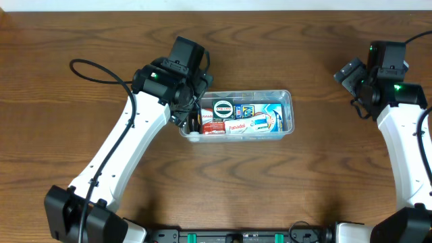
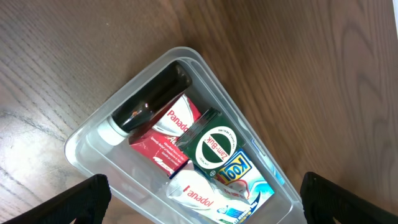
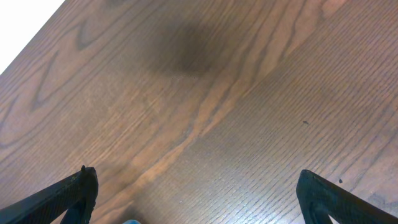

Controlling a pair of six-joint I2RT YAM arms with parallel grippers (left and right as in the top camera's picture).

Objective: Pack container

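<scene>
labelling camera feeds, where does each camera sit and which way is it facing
Overhead: fixed above the table, looking straight down; both white arms show, left gripper over the container, right gripper over bare wood.
Left wrist: on the left arm, looking down into the container; its open fingertips frame the bottom corners.
Right wrist: on the right arm, looking down at bare table; only its spread fingertips show.
Shared: overhead and left wrist both see the container with the Zam-Buk pack and red Panadol box.
</scene>
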